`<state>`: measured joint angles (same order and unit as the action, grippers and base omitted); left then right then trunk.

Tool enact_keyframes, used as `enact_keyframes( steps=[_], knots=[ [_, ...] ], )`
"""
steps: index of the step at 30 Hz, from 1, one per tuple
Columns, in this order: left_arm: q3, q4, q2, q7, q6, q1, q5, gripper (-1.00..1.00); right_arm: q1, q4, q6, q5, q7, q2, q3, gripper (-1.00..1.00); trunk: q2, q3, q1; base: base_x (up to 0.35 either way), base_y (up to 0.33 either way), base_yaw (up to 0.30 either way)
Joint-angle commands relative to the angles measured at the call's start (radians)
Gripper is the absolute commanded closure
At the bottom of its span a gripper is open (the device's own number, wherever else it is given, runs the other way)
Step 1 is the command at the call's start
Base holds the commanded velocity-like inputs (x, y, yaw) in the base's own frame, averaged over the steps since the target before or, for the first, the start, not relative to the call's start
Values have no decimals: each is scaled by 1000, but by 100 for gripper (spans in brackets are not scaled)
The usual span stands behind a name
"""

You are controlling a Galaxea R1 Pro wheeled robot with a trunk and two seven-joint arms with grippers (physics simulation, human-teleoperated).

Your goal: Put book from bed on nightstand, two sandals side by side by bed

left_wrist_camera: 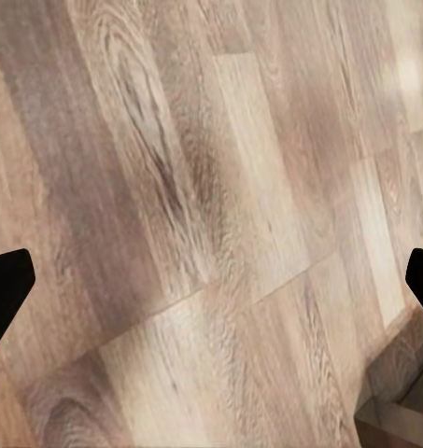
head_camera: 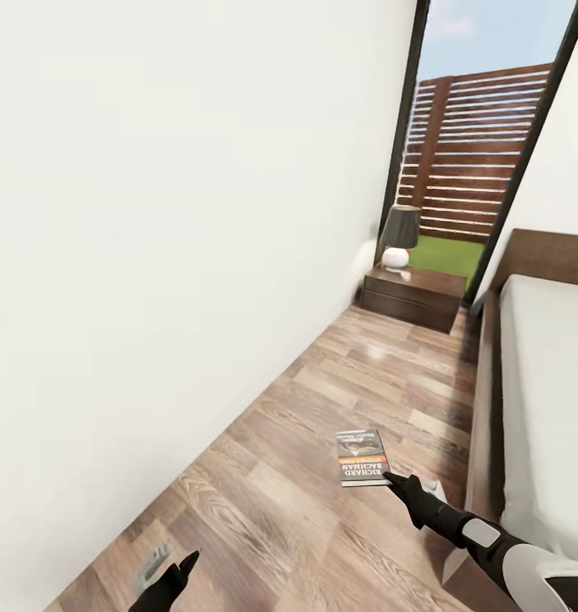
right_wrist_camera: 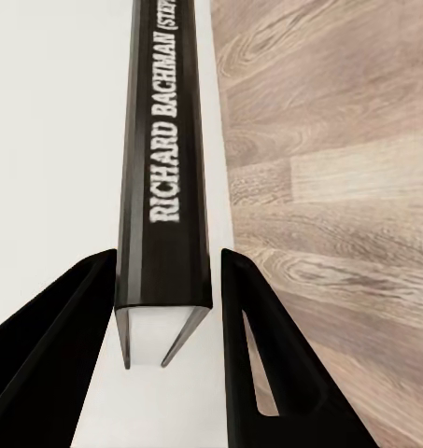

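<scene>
The right pincer [head_camera: 393, 479] gripped the book [head_camera: 361, 456] by its spine, carrying it toward the nightstand [head_camera: 413, 297] ahead, while the left pincer [head_camera: 172, 571] hung wide open.

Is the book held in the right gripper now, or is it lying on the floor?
Held: the right gripper has its fingers on both sides of the book.

Bright, even daylight from window [head_camera: 480, 144] — soft sheen on floor [head_camera: 323, 408], slightly blurry renders.
</scene>
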<state>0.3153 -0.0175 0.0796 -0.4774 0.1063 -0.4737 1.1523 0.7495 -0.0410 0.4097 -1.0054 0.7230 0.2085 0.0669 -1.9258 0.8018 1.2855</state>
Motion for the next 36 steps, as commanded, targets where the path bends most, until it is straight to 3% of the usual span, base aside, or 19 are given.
enact_keyframes(
  steps=[1, 36],
  knots=[
    [8, 1, 0, -3, 4, 0, 6, -100, 2, -3, 8, -13, 6, 0, 2, 100, 0, 1, 0, 216, 152, -254],
    [8, 1, 5, -2, 4, 0, 6, -100, 2, -3, 8, -13, 5, 0, 2, 100, 0, 1, 0, 216, 152, -255]
  ],
)
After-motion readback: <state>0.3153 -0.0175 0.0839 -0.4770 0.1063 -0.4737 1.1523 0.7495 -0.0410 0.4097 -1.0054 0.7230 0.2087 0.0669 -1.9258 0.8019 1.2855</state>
